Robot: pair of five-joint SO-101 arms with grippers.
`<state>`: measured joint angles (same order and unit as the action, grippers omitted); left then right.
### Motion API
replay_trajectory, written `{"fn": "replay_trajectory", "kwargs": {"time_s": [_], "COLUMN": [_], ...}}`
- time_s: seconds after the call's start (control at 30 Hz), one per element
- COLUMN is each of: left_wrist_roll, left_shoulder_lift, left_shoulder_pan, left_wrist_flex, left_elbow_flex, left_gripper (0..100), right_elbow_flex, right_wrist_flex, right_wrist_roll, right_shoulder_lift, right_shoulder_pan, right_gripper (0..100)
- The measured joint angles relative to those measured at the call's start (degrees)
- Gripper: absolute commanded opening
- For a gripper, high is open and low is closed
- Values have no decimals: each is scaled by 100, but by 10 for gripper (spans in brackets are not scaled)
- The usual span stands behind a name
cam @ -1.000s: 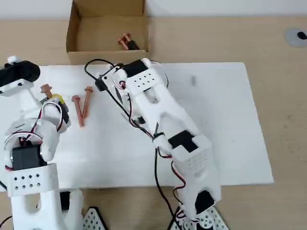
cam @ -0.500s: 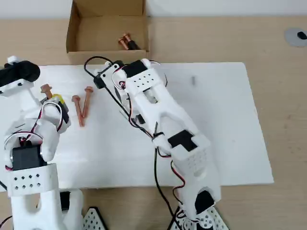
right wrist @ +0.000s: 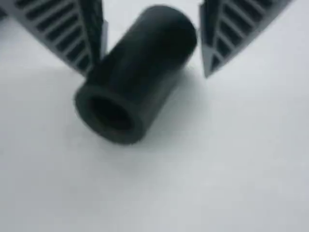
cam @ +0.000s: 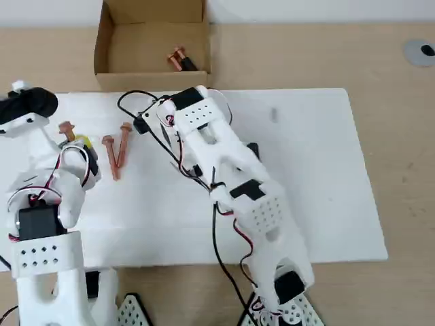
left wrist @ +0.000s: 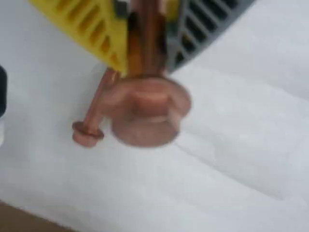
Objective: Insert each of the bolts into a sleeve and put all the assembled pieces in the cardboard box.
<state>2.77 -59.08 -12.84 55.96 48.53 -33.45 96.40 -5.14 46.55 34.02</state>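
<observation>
Left gripper (left wrist: 147, 48): its fingers (left wrist: 82, 24) are clamped on the shank of a copper bolt (left wrist: 145, 111). One finger is yellow, the other grey, and the bolt's broad head juts out past their tips.
Left gripper position: you find it above the left end of the white sheet (cam: 319, 170), with the held bolt clear of the surface.
Right gripper (right wrist: 149, 58): its fingers (right wrist: 63, 29) stand apart, one on each side of the sleeve (right wrist: 135, 77). You cannot tell whether either finger touches it.
Sleeve: black and tubular, it lies on its side on the white sheet, its open end facing the right wrist camera.
Loose bolts (cam: 122, 146): two lie on the sheet just beside the left gripper, between it and the right arm (cam: 231, 170) — heads apart, shanks converging in a V.
Cardboard box (cam: 153, 81): it stands on the worktop (cam: 394, 170) at the sheet's far edge, open at the top.
Assembled pieces (cam: 178, 60): copper heads and a dark sleeve end lie in the box, in the corner nearest the right arm.
</observation>
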Motion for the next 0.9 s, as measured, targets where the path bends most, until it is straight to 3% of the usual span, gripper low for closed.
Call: {"fn": "replay_trajectory", "kwargs": {"time_s": [0.17,0.43,0.9], "left_wrist_roll": [0,0,0], "left_shoulder_lift": [0,0,0], "left_shoulder_pan": [0,0,0], "left_wrist_flex": [-141,-211,-229], "left_elbow_flex": [123,141,141], "left_gripper": [4,4,5], "right_elbow_flex": [-510,-1301,-4651], "right_wrist_flex": [343,554,527], "right_wrist_roll": [0,-35,-35], "right_shoulder_lift": [255,466,-308], "right_shoulder_pan": [-105,-185,-193], "right_gripper": [5,10,10]}}
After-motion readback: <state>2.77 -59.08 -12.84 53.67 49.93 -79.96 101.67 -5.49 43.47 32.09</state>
